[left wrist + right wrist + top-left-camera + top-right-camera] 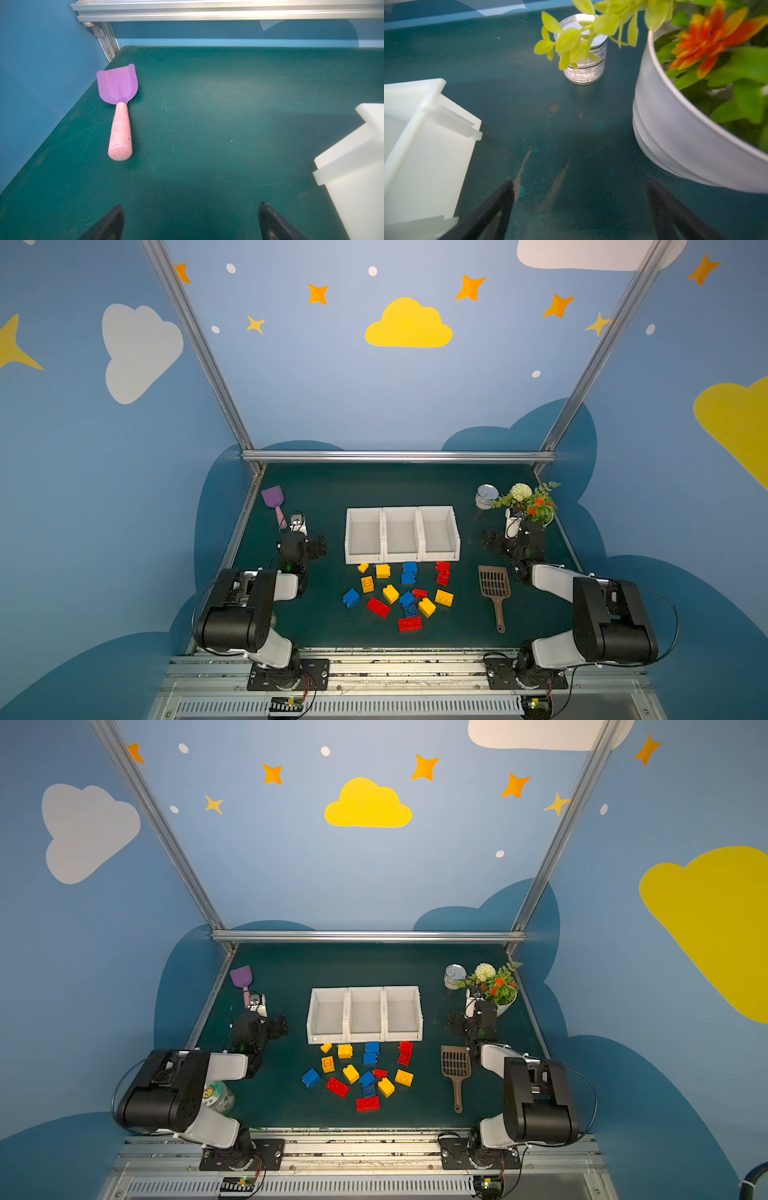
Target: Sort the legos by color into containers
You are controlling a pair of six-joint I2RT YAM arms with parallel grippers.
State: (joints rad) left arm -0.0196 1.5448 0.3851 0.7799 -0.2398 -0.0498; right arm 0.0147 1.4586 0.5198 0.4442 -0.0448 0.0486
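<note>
Fingers point(116, 220) of my left hand point(191, 207) stand spread wide above the bare green table point(207, 124), released and grasping nothing. Off to one side of that hand lies a purple shovel point(119, 108) with a pink handle, flat on the table near its left edge; on the other side I catch a white corner of the containers point(353, 176). My right hand point(580, 182) is likewise released, its tips wide apart over the table with nothing between them, set between the right end of the containers and a white flower pot point(675, 135). A metal tin point(584, 62) stands upright beyond that, half behind the plant's pale leaves. In both top views the three containers point(402, 535) sit joined in a row mid-table, between my two hands. The legos point(390, 593), yellow, blue and red, lie loose on the table just in front of that row, none inside it, the nearest few close to its front wall. To the right of them lies a brown slotted scoop point(494, 589), its handle pointing toward my base.
</note>
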